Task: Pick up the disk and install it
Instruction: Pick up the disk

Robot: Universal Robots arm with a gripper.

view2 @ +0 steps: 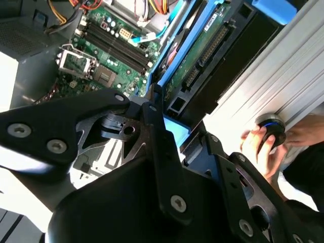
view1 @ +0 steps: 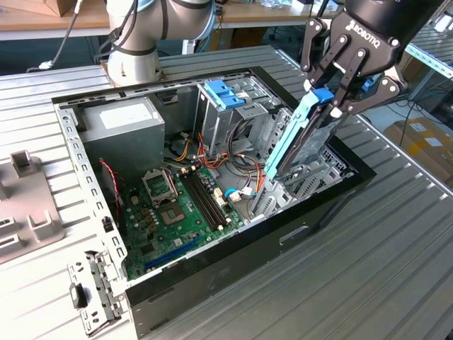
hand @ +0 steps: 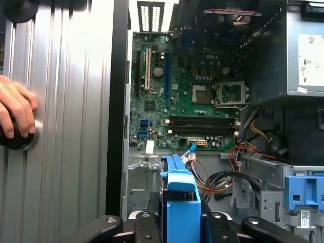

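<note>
The gripper [view1: 327, 99] is clamped tight on the disk [view1: 299, 138]. Its black fingers [view1: 347, 67] pinch the top end of the disk, by the bright blue tab. The disk is up in the air and tilted. Its top end leans toward the exterior view's right, and its low end points down into the metal drive cage [view1: 297, 188]. I cannot tell if the low end touches the cage.

The cage sits in the right part of the open computer case [view1: 248, 244], as the exterior view shows it. The case lies on a grey ribbed table [view1: 368, 283]. Inside the case is a green board [view1: 177, 205], near the middle. A big grey box [view1: 120, 131] is on the far left side. A paler blue bracket [view1: 221, 93] stands at the far side, just left of the disk.

In the first wrist view the blue tab of the disk [hand: 181, 200] sits between the black fingers. In the second wrist view the disk [view2: 200, 58] shows its green underside.

A person's hand [hand: 16, 106] rests on a round dark knob [view2: 271, 132] on the table beside the case.
</note>
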